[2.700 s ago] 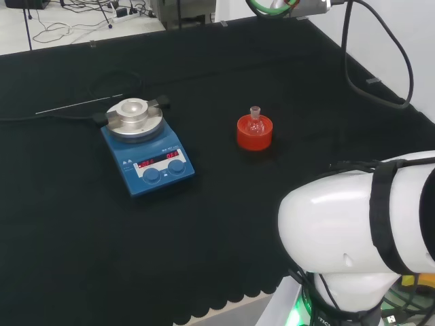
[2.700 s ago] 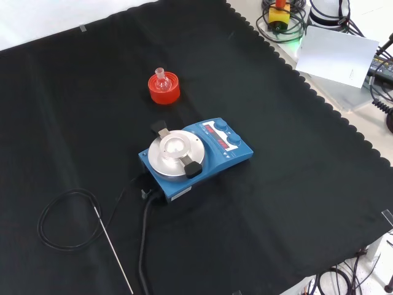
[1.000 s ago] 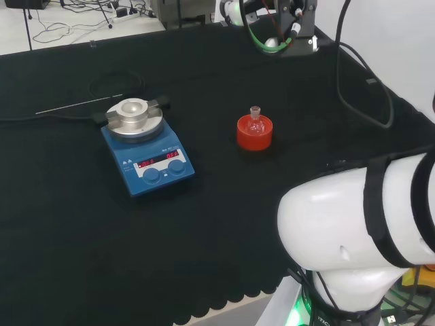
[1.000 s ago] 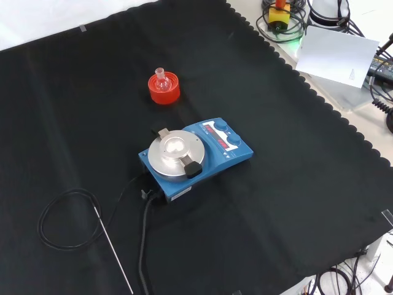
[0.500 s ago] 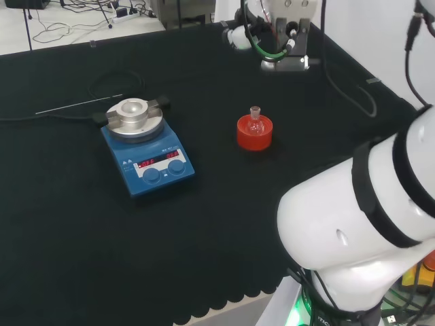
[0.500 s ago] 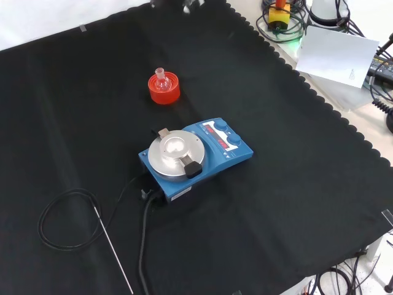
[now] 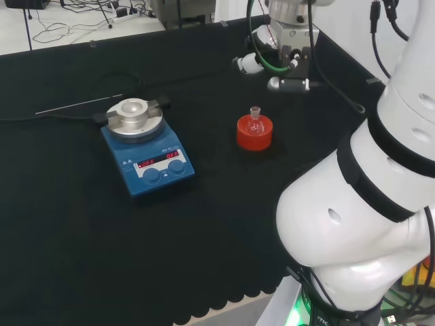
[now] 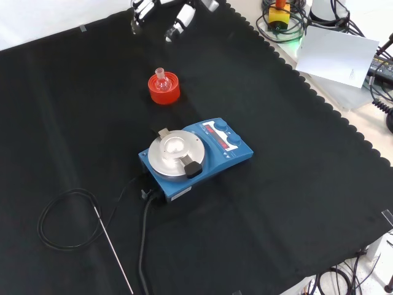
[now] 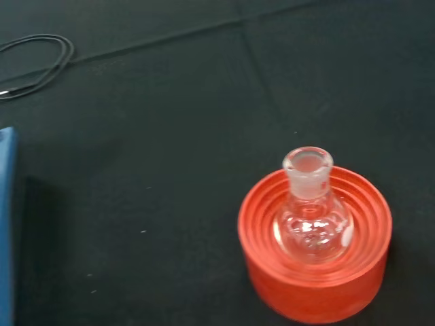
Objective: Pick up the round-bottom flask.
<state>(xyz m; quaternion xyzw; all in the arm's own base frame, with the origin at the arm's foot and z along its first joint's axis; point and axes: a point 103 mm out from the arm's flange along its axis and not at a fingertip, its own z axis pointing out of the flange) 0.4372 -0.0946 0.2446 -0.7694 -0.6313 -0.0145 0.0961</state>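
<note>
Flask [image 9: 310,217]: round-bottom, clear glass, upright, neck up, seated in red ribbed stand; untouched. Looks empty.
Bench cloth [image 8: 295,203]: black, carries everything; flask + stand sit toward far edge in front view, roughly mid-cloth in head view.
Hotplate [image 8: 195,156]: blue stirrer w/ round metal top, nearer the front-view camera than the stand, apart from it. Not part of task.
Cable + probe [image 8: 67,221]: black loop w/ thin metal rod, near-left corner of cloth in front view, well apart from flask.
Stand [image 7: 254,132]: red ring, flat on cloth, flask bulb nested in centre.
Hand [image 8: 175,18]: at cloth's far edge in front view; in head view it hangs above and beyond the stand, not touching. Fingers look fairly straight and spread, nothing held, but small in frame, so not certain.
Change: 2.7 s ago no hand in front view, only part of it at head view's top edge; by 0.5 s ago it showed at front view's top edge; now closer to stand, arm links swung up. Flask + stand haven't shifted.
Meaning: approach phase, grasp not begun. Wrist view has flask neck in sight, so prob. lining up to descend.
</note>
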